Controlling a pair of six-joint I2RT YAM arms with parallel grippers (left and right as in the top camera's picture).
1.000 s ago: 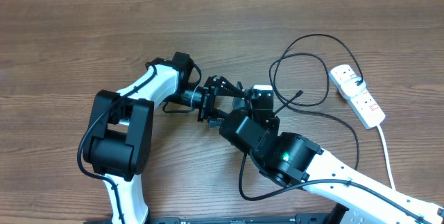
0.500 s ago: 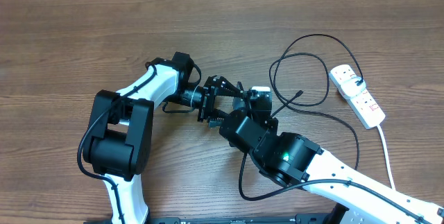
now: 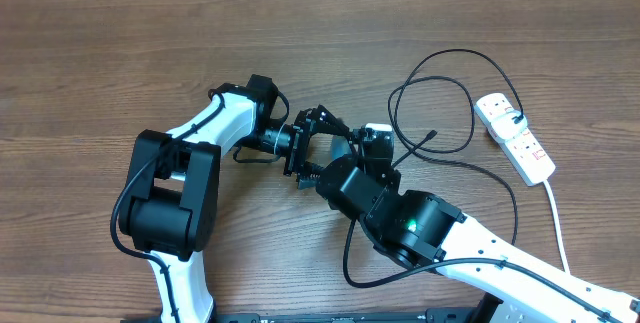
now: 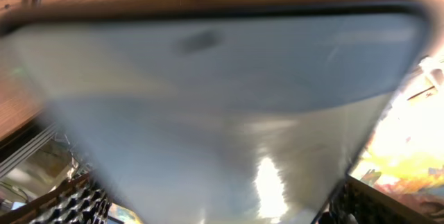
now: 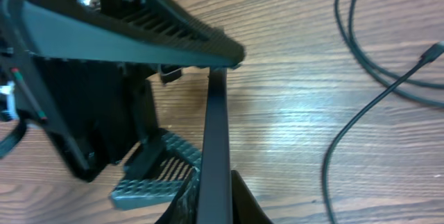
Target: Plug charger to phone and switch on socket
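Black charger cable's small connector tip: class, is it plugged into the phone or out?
Not plugged in. The small black connector tip lies loose on the brown wooden table, apart from the slim dark-edged phone.

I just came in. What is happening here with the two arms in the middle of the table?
Both arms meet over the phone. The right hand is shut on it and holds it standing on its edge. The left hand is open around it. The charger lies loose on the table, and its tip is not in the phone. The socket lies apart, with no hand near it.
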